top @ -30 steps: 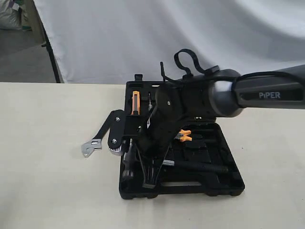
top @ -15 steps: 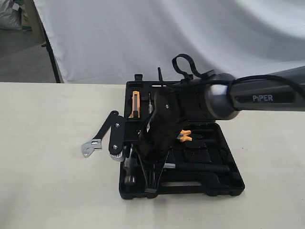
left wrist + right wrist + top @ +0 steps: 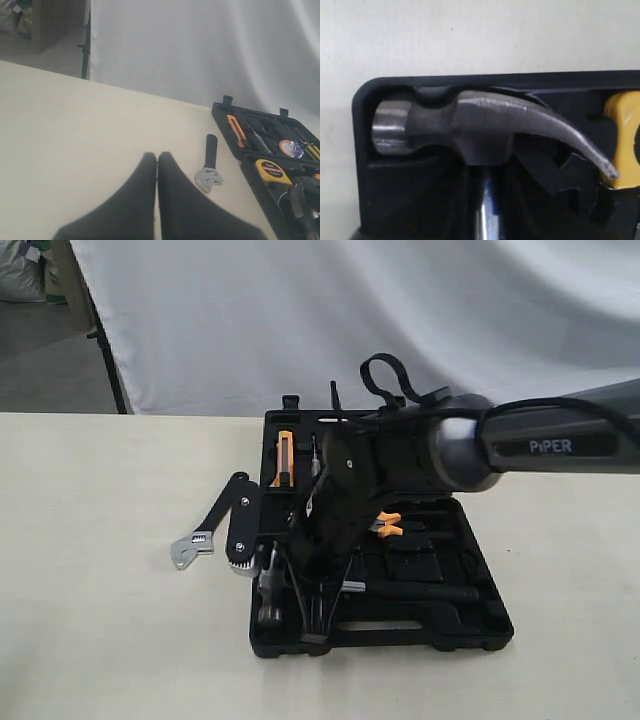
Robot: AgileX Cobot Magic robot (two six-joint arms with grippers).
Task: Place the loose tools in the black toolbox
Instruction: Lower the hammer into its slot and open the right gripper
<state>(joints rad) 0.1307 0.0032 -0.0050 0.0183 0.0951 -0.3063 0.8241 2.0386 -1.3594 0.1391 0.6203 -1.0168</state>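
Where the right pincer [image 3: 314,615] reaches down at lower centre of the exterior view, it grasps the hammer [image 3: 480,130] by its shaft. The head lies in a corner recess of the toolbox [image 3: 480,625].
Wrench [image 3: 205,530]: on the worktop [image 3: 90,600], just left of the toolbox.
Tape roll [image 3: 291,148]: inside the toolbox, near the tape measure [image 3: 270,170].
Left pincer [image 3: 157,159]: clenched, empty, over the worktop.

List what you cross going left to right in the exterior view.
Silver-headed, black-handled adjustable wrench on the table → slim orange-and-black tool in the black moulded toolbox → orange pliers handles → grey arm link marked PiPER. Claw hammer skipped: it spans several.
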